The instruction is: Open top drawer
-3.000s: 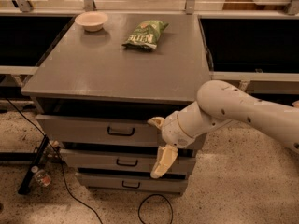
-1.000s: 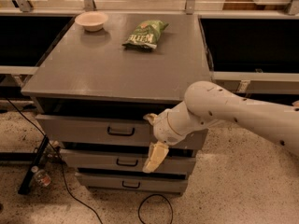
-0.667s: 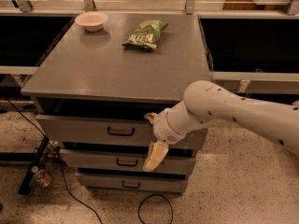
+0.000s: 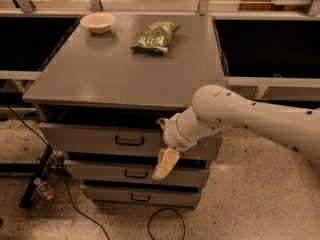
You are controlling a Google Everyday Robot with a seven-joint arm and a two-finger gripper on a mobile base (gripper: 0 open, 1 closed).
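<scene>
I see the grey cabinet (image 4: 110, 74) with the top drawer (image 4: 85, 138) directly under its surface. The gripper (image 4: 165, 163) hangs before that drawer's lower edge, right of the handle (image 4: 129, 141), shifted left since three seconds ago; it is open. The green bag (image 4: 156, 36), print unreadable, and the bowl (image 4: 98, 22) sit on top at the rear.
</scene>
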